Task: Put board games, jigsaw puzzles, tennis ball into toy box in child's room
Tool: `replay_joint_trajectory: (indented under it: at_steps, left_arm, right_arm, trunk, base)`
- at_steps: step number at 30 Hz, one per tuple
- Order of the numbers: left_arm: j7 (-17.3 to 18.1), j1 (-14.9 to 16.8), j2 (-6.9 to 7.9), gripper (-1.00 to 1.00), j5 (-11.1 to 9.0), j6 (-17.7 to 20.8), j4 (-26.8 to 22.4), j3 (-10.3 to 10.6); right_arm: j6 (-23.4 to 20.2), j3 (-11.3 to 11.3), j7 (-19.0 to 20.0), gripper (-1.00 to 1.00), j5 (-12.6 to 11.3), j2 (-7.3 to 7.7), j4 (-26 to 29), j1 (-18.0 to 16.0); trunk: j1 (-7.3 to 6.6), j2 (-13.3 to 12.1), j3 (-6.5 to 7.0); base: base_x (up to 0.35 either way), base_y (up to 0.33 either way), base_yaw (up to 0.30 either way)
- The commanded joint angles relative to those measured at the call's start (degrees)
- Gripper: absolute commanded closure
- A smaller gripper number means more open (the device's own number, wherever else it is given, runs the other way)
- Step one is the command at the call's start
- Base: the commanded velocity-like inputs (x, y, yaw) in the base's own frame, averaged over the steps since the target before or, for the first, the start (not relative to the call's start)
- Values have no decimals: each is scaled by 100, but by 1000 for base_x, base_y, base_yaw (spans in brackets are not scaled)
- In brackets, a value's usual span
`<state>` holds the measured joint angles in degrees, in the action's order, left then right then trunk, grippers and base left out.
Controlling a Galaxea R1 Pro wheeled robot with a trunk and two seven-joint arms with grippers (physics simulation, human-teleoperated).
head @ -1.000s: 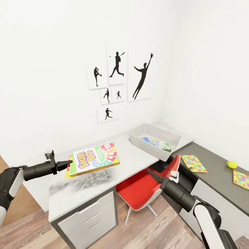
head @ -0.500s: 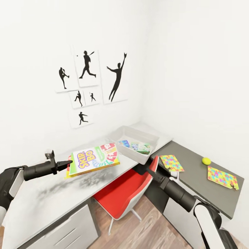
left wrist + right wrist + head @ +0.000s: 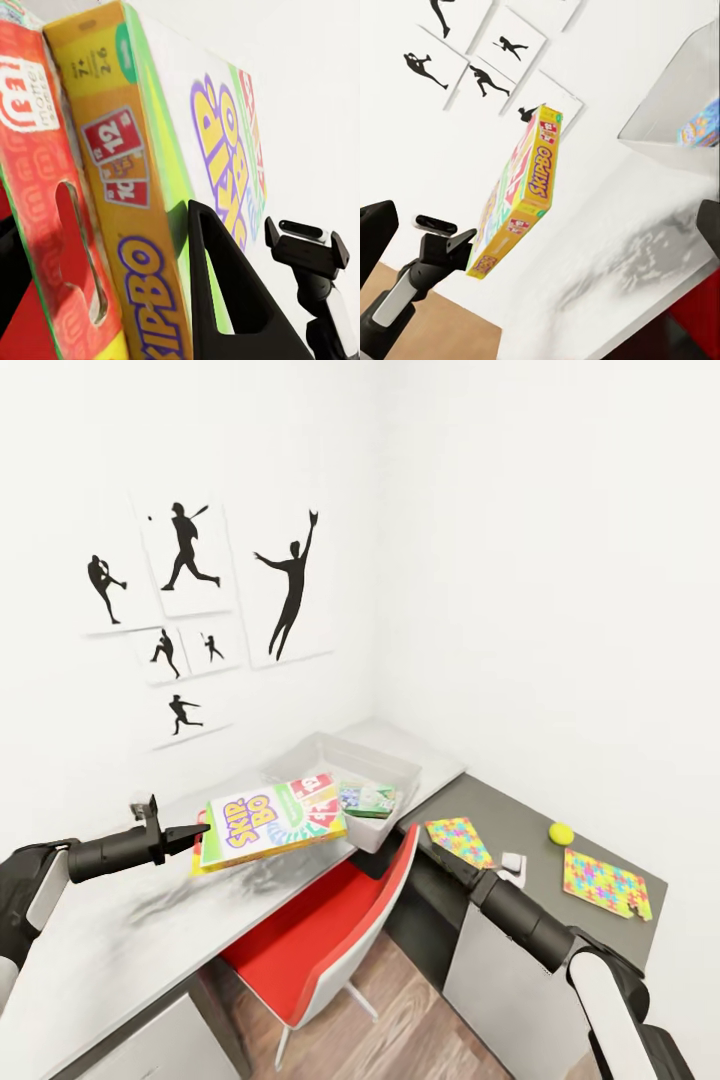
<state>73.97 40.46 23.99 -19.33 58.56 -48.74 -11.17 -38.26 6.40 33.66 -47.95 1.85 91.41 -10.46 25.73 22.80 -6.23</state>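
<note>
Above the desk (image 3: 120, 950), left gripper (image 3: 196, 831) clamps the board game (image 3: 272, 819).

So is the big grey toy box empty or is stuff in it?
Not empty. The light grey toy box has a green printed box lying inside.

The scene is evenly and brightly lit from above, the white walls (image 3: 520, 540) are nearly washed out, a soft mottled shadow is cast on the grey desk (image 3: 110, 950) beneath the held board game (image 3: 270, 820), and straight lines stay straight toward the head view's edges.
</note>
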Motion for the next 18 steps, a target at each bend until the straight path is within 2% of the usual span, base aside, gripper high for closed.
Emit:
replay_joint_trajectory:
  at_steps: [1,9,12,18]
  left_arm:
    - [12,4,0,100,-30,54,-1,-5]
    - [12,-1,2,100,-27,51,-4,-29]
    - [12,0,0,100,-29,50,-4,-29]
    - [12,-1,0,100,-35,50,-4,-23]
  right_arm:
    - [-41,11,3,-100,-30,0,0,-7]
    - [-50,26,8,-100,-30,0,0,-9]
    - [-50,26,119,-100,-30,0,0,-8]
    - [-50,28,167,-100,-30,0,0,-8]
  trunk:
    - [5,12,-12]
    - [5,12,-12]
    - [5,12,-12]
    - [5,12,-12]
  base:
    - [194,-236,-2]
    - [222,-217,0]
    - [225,-199,0]
    - [77,-71,0]
